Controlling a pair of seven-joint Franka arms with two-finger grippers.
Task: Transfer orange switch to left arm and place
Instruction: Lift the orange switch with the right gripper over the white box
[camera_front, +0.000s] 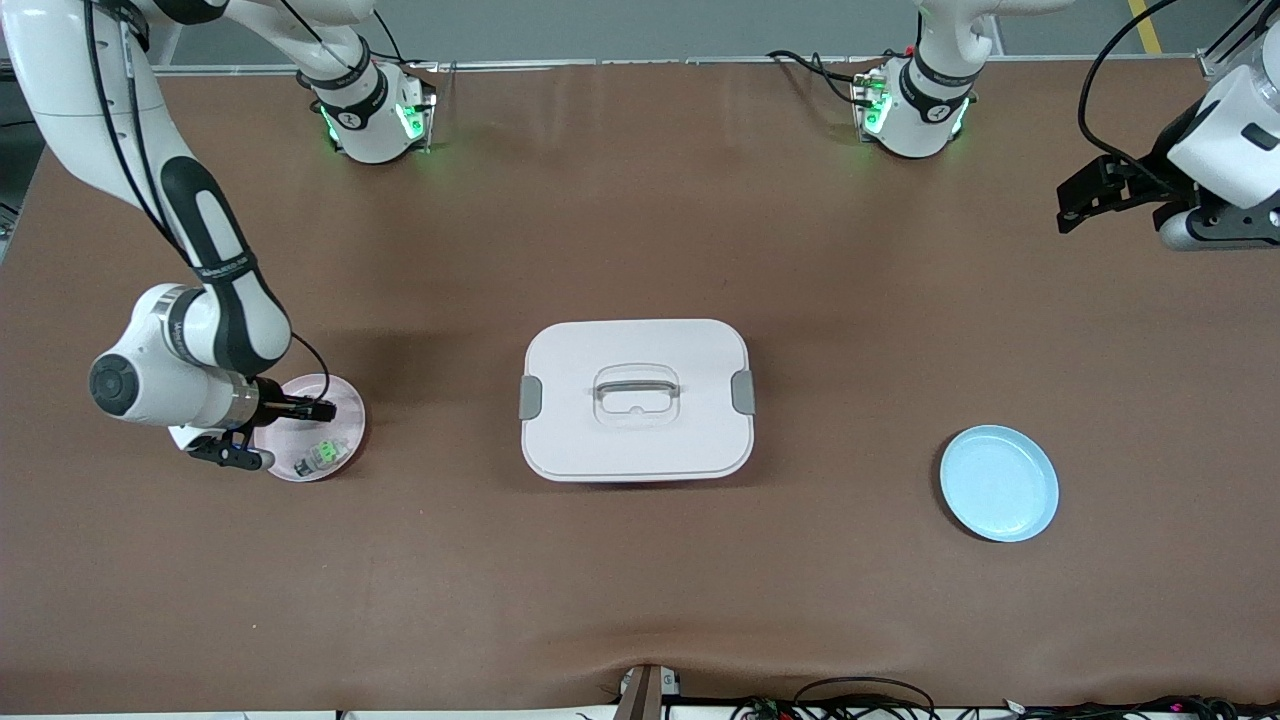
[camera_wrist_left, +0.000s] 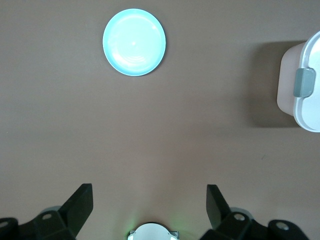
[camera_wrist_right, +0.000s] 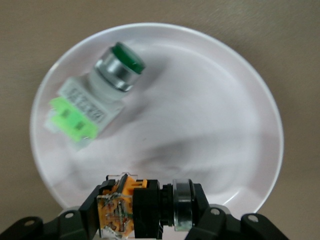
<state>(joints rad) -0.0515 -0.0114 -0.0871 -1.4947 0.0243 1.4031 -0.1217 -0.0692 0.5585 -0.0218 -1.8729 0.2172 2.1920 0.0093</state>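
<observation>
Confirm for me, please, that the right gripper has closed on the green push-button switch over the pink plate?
Not quite: the right wrist view shows the right gripper shut on the orange switch; the green push-button switch lies loose on the pink plate.

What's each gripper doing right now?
Left gripper: open, empty, over bare table.
Right gripper: shut on the small black-and-orange switch, over the pink plate.

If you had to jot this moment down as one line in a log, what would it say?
right gripper: shut on orange switch over pink plate | green switch: on plate | left gripper: open, waiting | box: mid-table
</observation>
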